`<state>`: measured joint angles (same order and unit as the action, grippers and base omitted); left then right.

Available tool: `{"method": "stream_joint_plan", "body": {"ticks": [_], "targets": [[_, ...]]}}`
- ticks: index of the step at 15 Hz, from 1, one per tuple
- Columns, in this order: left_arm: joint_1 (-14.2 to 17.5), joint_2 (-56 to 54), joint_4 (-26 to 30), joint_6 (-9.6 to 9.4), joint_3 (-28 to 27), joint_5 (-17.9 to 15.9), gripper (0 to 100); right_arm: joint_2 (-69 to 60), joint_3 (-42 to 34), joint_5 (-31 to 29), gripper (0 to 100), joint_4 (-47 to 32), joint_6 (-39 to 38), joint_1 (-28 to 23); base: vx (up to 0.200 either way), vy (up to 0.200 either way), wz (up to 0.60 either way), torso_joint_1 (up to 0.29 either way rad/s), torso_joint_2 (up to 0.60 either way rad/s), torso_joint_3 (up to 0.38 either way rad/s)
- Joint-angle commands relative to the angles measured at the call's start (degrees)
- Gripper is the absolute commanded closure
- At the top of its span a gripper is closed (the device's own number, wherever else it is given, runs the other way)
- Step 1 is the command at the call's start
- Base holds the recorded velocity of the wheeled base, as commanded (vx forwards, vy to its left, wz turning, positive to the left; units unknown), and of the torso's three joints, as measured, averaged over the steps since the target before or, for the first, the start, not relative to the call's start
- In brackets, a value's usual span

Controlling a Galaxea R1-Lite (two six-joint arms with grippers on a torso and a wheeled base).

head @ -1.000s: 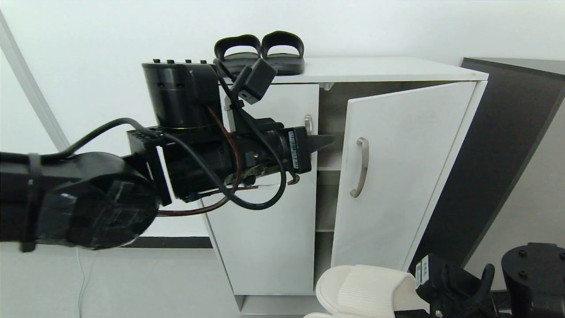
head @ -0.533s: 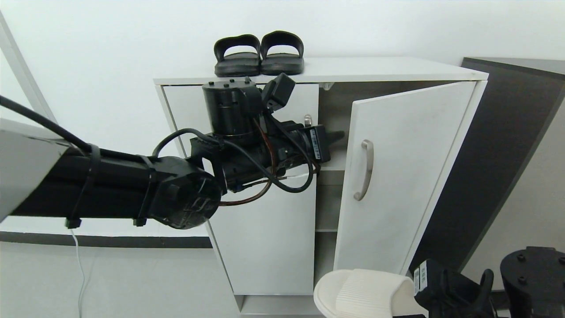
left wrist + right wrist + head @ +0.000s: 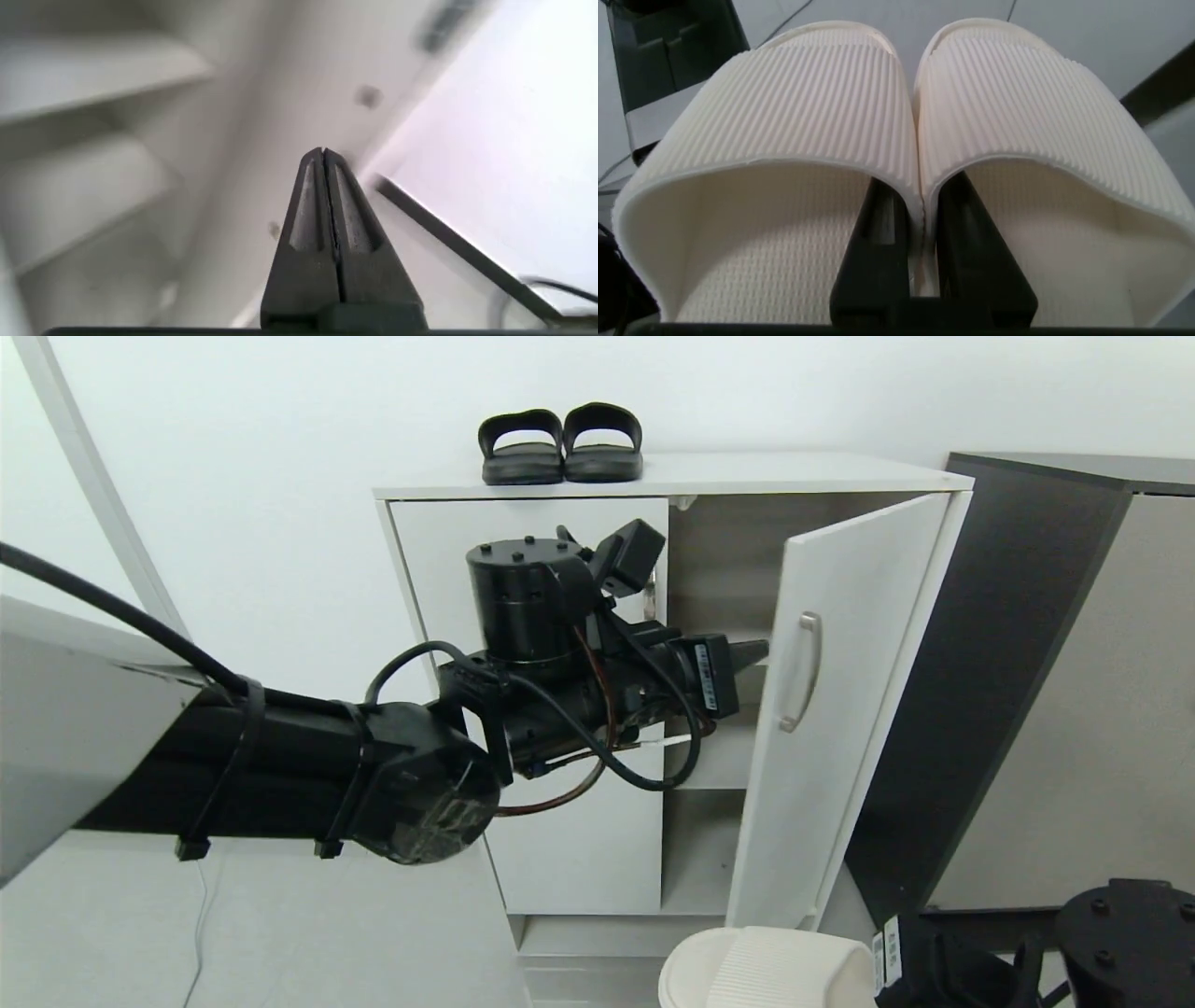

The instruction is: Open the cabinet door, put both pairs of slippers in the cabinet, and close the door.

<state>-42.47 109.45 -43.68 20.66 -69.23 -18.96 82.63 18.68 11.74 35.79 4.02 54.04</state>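
The white slippers [image 3: 766, 971] are nearest to us, at the bottom edge of the head view, right of centre. They are held side by side by the right gripper [image 3: 934, 961]. In the right wrist view we see its two fingers [image 3: 878, 252] pinching the inner side walls of the pair, which are pressed together between them.

Farther in, the left arm crosses the frame from the left edge to the centre. The left gripper [image 3: 752, 653] has its tip in the open right half of the cabinet [image 3: 794, 476], just beside the open door [image 3: 840, 784] and about level with that door's metal handle [image 3: 803, 672]. We cannot tell whether it touches the door. In the left wrist view its fingers [image 3: 308, 224] lie flat against each other with nothing between them.

The cabinet stands in the middle of the frame. Its left door [image 3: 439, 560] is shut and its right door is swung out towards us. Bare shelves [image 3: 709, 765] show in the gap.

Farthest off, at the upper centre, the black slippers [image 3: 560, 448] stand side by side on the cabinet top, close to the wall.
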Motion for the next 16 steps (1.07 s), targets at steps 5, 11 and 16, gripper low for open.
{"method": "stream_joint_plan", "body": {"ticks": [5,11,16], "targets": [[-2.09,-0.46,-4.92,0.08,3.05,0.06,100,0.17,-0.22,0.04,100,0.16,0.02,0.1,0.0,0.0,0.0,0.0,0.0,0.0],[8.99,-11.62,1.32,-1.68,9.73,0.85,100,5.97,4.97,-6.2,100,3.23,-2.35,-5.96,0.0,0.0,0.0,0.0,0.0,0.0],[20.15,-34.65,16.96,-4.32,20.36,3.31,100,18.62,18.85,-28.09,100,6.66,-16.5,-7.72,0.0,0.0,0.0,0.0,0.0,0.0]]}}
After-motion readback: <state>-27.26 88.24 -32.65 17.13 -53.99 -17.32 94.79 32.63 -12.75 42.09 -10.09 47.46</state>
